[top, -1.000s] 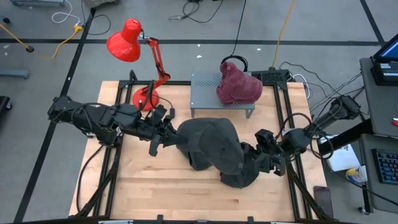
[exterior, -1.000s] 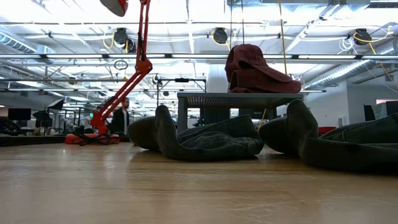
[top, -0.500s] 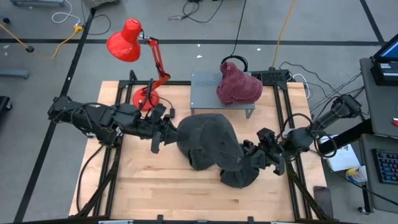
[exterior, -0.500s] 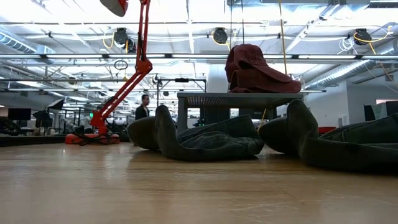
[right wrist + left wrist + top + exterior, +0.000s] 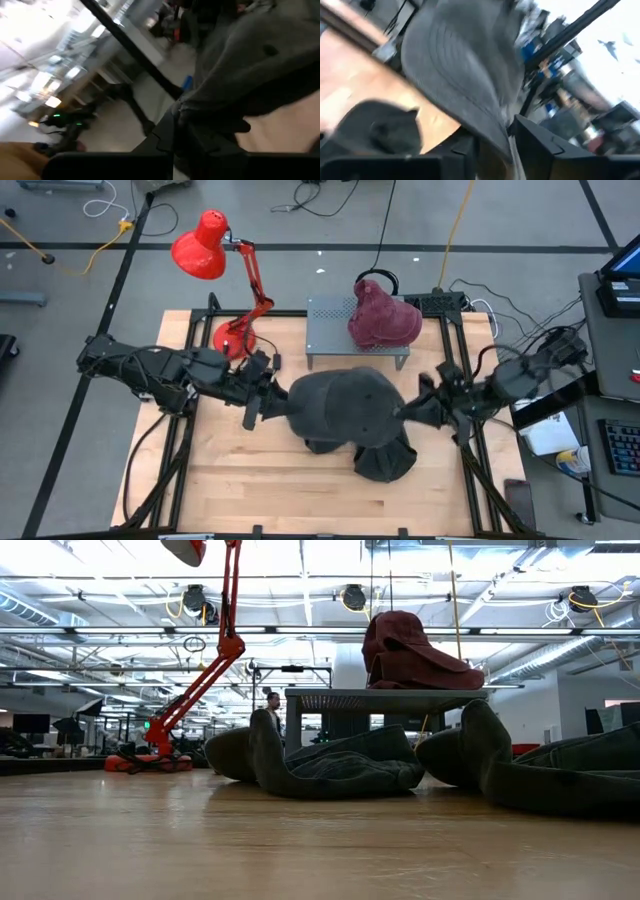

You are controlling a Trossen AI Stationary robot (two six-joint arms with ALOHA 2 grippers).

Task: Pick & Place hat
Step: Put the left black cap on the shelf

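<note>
Hat point(image 5: 345, 408), the dark grey one, hangs between my two sets of jaws above the bench point(image 5: 230, 490): right gripper point(image 5: 412, 410) clamped on its edge, left gripper point(image 5: 268, 402) opening to let go of the brim.

I am looking across a pale wooden desk point(image 5: 240, 470) standing on a grey floor point(image 5: 80, 330) marked with dark lines, where cables point(image 5: 60, 242) are trailing. A red desk lamp point(image 5: 205, 245) is leaning over the desk's far edge. Beyond it, strip lights point(image 5: 300, 580) are glowing along an open ceiling, and a person point(image 5: 271, 710) is standing far back in the room.
</note>
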